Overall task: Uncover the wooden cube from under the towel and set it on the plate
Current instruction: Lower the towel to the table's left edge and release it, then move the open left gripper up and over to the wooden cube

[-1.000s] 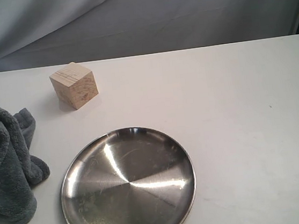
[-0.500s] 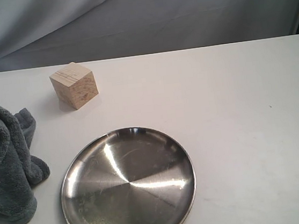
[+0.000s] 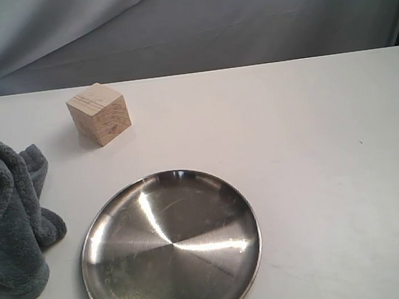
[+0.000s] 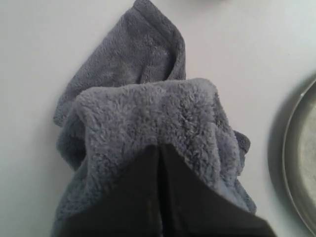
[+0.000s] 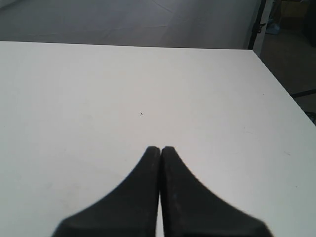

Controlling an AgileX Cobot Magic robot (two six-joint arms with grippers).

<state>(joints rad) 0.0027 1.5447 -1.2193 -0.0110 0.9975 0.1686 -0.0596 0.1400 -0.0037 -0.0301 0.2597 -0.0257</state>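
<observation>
Left gripper (image 4: 159,150): pinched shut on towel (image 4: 148,103), bunched beside plate (image 3: 171,248). Right gripper (image 5: 160,149): closed, empty, over table (image 5: 98,89). Cube (image 3: 99,114) uncovered, off plate, not touching it.

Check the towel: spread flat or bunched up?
Bunched up. The towel sits in a crumpled heap beside the plate, and the wooden cube stands fully uncovered.

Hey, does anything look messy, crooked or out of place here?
Nothing spilled or damaged. Only the towel is crumpled in a heap left of the plate; the wooden cube stands bare, apart from both.
</observation>
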